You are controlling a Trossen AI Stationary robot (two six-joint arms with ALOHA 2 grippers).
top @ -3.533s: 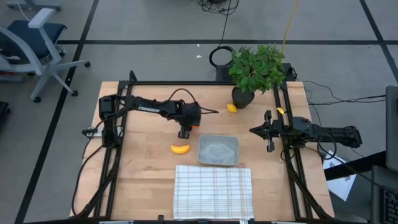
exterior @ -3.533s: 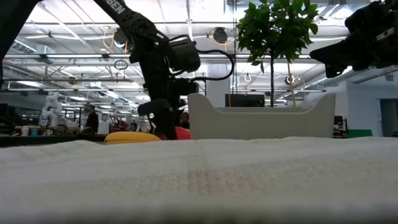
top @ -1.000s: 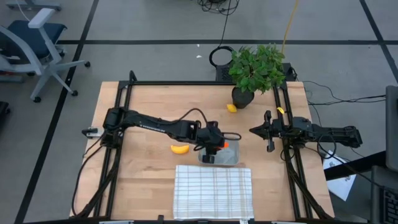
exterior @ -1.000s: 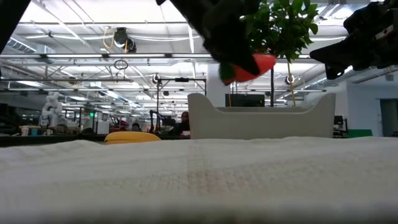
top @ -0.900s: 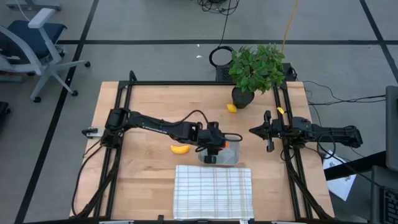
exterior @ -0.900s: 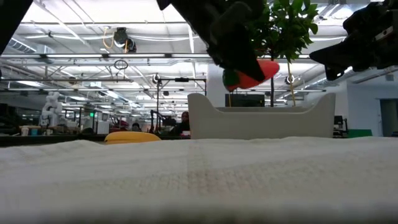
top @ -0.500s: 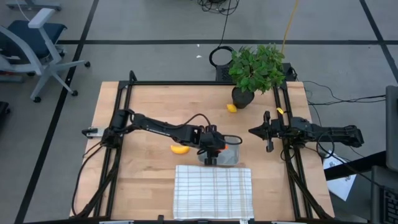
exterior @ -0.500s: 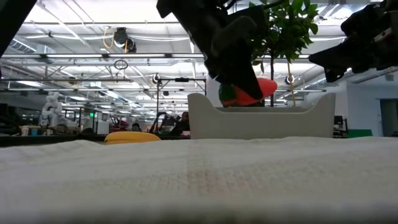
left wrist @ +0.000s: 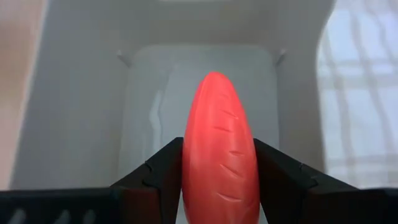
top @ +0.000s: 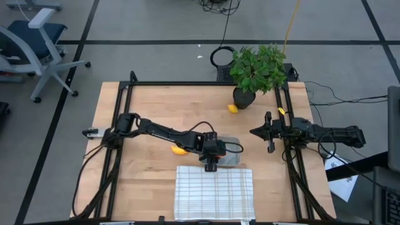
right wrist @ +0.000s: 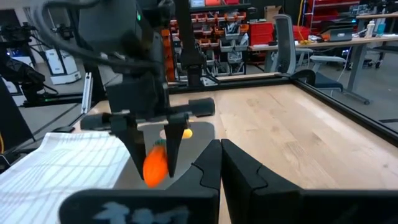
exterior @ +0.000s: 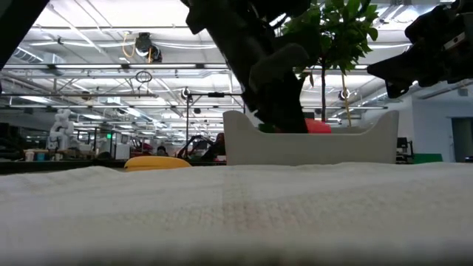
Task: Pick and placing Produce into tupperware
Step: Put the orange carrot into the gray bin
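Two dark robot arms reach over a light wooden table (top: 150, 106). The left gripper (top: 210, 157) hangs above a shallow grey plastic tub (top: 232, 152) near the middle of the table, its two fingers (left wrist: 155, 177) clamped on either side of an orange toy carrot (left wrist: 219, 146), which points down into the tub's bare inside; from table height, the carrot (exterior: 318, 127) only just shows above the tub's rim. A curved yellow banana (top: 179, 149) lies on the wood just beside the tub, on the left arm's side, partly hidden under that arm. A small yellow lemon (top: 232, 109) sits farther back, next to the dark pot of a leafy green plant (top: 257, 67). A white cloth with thin grid lines (top: 214, 192) lies flat on the table, touching the tub's near edge. The right gripper (top: 270, 132) waits well apart at the table's right side, fingers pressed together and holding nothing.
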